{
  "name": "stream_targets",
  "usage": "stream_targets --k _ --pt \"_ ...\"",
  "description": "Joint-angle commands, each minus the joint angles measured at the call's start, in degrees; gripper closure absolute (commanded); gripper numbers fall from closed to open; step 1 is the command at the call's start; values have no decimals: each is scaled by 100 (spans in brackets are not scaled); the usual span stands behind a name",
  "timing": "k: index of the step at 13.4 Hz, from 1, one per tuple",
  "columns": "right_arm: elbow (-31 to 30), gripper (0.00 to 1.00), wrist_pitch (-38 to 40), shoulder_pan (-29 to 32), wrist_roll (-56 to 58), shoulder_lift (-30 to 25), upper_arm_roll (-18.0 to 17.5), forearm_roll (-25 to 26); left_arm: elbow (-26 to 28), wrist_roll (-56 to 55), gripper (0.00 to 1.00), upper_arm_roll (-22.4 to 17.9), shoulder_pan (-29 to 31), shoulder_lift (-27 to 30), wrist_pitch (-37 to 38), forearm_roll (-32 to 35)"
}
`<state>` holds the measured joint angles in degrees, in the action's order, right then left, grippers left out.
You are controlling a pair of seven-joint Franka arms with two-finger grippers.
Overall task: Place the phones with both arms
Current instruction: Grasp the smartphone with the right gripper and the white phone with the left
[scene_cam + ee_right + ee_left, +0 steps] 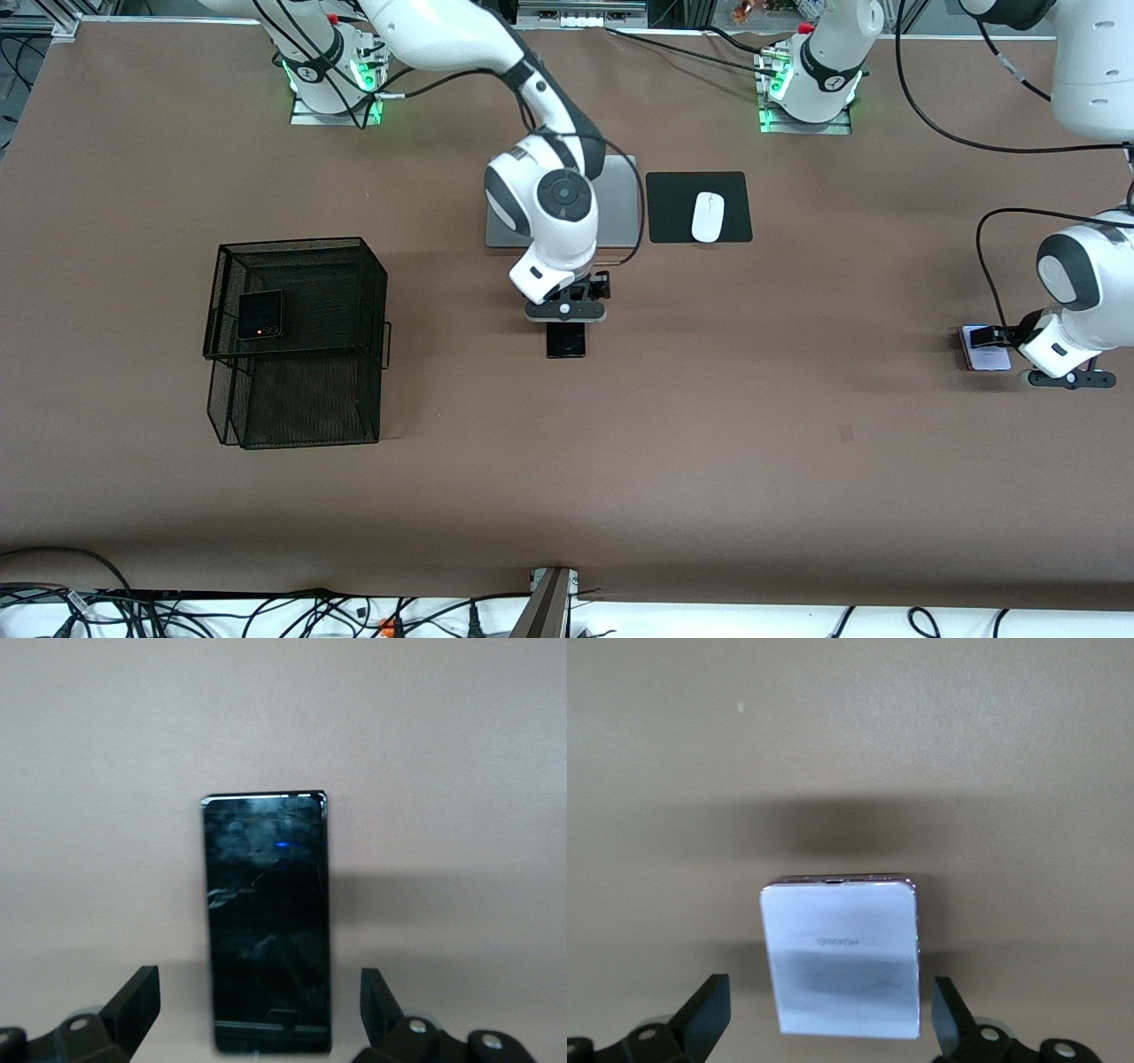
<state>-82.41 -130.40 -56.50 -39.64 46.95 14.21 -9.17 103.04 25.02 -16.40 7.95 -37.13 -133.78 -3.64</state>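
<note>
Black mesh basket (297,425) with folded black phone (260,315) on top; both pincers wide open, empty.

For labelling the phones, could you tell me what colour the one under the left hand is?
Pale lilac-white phone, with a darker pinkish edge; the left wrist view shows it best.

Both arms are reaching down low with wrists bent. Left gripper (828,1028) and right gripper (261,1019) both have their fingers spread wide, gripping nothing.

"HUAWEI", upside down, on the pale lilac-white phone (840,957).
</note>
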Motion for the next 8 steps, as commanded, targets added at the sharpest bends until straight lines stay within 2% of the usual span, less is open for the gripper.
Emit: stream_targets --k 1,3,6,8 --pt "-276 0 -441 24 290 85 -50 -15 94 607 0 31 31 -110 -210 -626" --pt "-259 0 -635 42 439 226 -93 -24 102 1099 0 14 31 -198 -219 -1243" --pt "-241 0 -872 69 667 394 -155 -348 68 1145 0 -4 31 -172 -219 -1227" --pt "-241 0 -882 77 703 420 -199 -393 41 1154 0 -21 31 -154 -219 -1218"
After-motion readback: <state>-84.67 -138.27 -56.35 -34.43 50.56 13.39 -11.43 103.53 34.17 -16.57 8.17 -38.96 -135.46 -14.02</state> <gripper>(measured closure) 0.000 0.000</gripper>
